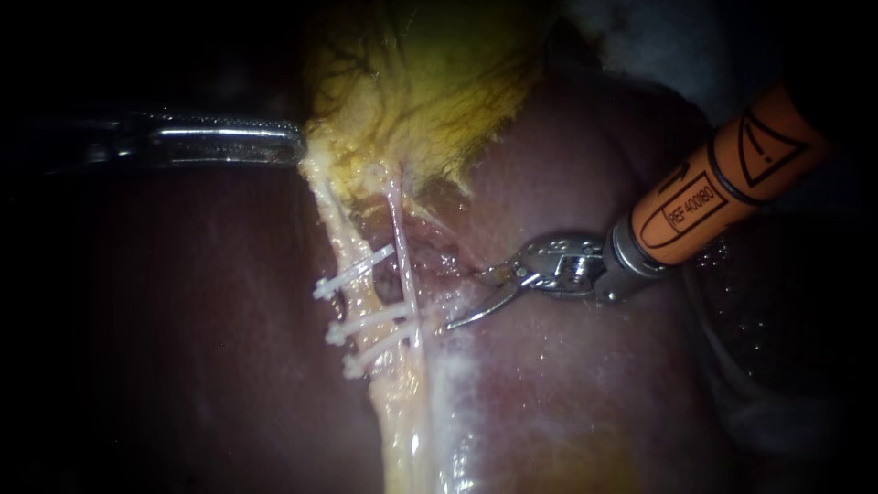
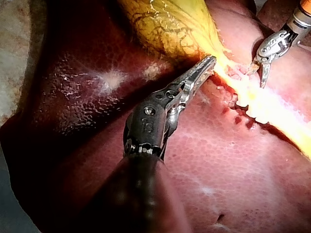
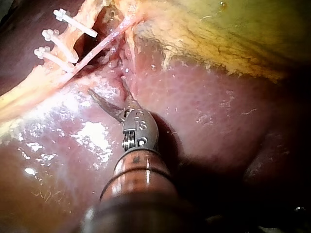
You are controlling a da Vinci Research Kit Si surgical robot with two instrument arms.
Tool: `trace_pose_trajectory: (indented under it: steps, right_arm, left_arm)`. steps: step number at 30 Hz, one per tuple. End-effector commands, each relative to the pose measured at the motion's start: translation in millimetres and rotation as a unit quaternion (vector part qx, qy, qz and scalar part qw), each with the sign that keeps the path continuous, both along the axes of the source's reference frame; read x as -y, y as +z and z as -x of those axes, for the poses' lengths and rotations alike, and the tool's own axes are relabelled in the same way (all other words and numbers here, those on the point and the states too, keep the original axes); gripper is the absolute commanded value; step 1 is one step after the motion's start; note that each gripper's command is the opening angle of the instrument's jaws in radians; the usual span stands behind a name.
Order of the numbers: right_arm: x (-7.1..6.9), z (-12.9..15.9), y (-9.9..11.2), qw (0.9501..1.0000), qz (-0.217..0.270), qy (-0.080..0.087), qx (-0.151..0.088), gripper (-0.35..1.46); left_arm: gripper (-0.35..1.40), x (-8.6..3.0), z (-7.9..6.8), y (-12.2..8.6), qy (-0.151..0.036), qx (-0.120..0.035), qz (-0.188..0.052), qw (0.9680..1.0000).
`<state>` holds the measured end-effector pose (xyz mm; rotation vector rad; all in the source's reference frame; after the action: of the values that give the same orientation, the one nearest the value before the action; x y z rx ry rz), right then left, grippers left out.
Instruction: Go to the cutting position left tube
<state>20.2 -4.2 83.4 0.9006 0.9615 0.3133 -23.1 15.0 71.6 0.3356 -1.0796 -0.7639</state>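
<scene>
Claw of the right instrument [image 1: 462, 299] is spread wide: two slim blades, a clear gap between them, nothing caught in it. It hangs over the wet liver [image 1: 594, 384], on the side of the clips [image 1: 370, 322] where the thin pink tube [image 1: 407, 274] runs. The lower blade tip points at the two lower clips and lies just beside their ends, but short of them; the upper blade sits level with the gap above those clips. From the right wrist camera, the right instrument [image 3: 109, 87] shows the same thing: blades parted, the thin tube [image 3: 97, 48] ahead of them, and the clips [image 3: 60, 46] beyond it.

The left tube [image 1: 361, 297], the thick yellowish one, runs straight through the clips, one clip above and two close together below, with a bare stretch between. It lies on the far side of the thin tube from the blades, and neither blade touches it.

Up from the clips, the left instrument [image 1: 297, 148] has its claw pressed together, the very tip pinching the yellow edge of the gallbladder [image 1: 421, 82]. The left wrist camera agrees: the left instrument [image 2: 210, 60] meets the gallbladder [image 2: 170, 24] at its narrow end, with the right instrument [image 2: 260, 73] open just beyond.
</scene>
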Motion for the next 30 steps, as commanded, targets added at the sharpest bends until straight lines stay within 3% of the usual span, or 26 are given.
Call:
trace_pose_trajectory:
  steps: [1, 6, 14, 23, 30]
  right_arm:
    - [-0.1, 0.1, -0.1, 1.0000, 0.000, 0.000, 0.000, 1.29]
    - [-0.8, 0.6, -1.9, 1.0000, -0.005, 0.003, -0.002, 1.27]
    - [-3.0, 1.7, -7.4, 0.9998, -0.015, 0.015, -0.001, 1.27]
    - [-3.3, 1.5, -11.5, 0.9998, -0.016, 0.012, -0.008, 1.24]
    - [-2.9, 0.0, -12.4, 0.9998, -0.018, 0.007, -0.011, 1.24]
  left_arm:
    - [-0.35, 0.0, 0.0, 0.0, 0.000, 0.000, 0.000, 1.0000]
    - [-0.35, 0.0, 0.0, 0.1, 0.000, 0.000, 0.000, 1.0000]
    - [-0.35, 0.0, 0.0, 0.1, 0.000, 0.000, 0.000, 1.0000]
    - [-0.35, 0.1, 0.0, 0.2, 0.000, 0.000, 0.001, 1.0000]
    - [-0.35, 0.1, 0.0, 0.2, 0.000, 0.000, 0.001, 1.0000]
